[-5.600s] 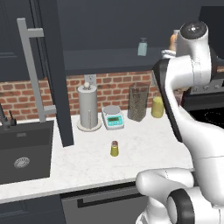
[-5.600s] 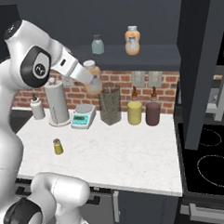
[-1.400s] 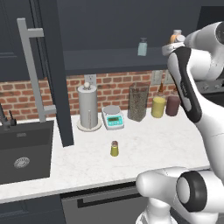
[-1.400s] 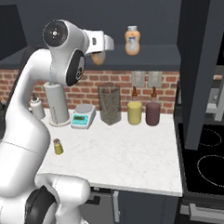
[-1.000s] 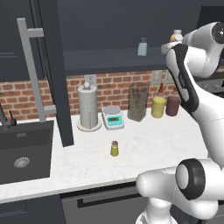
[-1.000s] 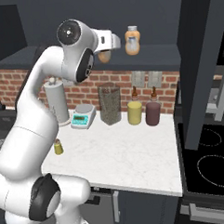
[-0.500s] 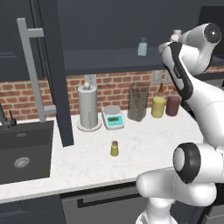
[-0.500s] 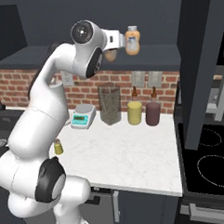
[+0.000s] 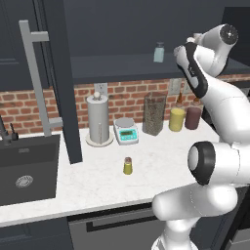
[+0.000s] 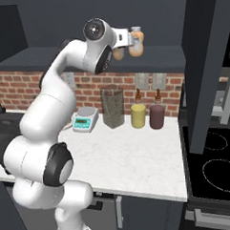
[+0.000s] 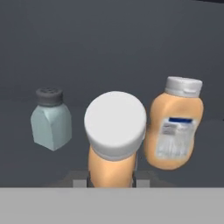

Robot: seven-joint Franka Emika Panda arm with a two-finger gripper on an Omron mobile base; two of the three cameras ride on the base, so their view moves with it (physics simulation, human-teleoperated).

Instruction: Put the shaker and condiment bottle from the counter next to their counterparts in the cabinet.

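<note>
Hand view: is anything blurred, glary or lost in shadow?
Hand view: held bottle large and soft-edged, its white cap flat, no glare; orange bottle label unreadable; blue shaker clear against the dim cabinet. Left base view: yellow shaker casts no visible shadow on the counter.

The white arm rises from its base, bends at a dark elbow joint and reaches high and forward, its wrist turned level at shelf height. The pincer points horizontally away from the base, its two fingers closed on either side of the condiment bottle
</note>
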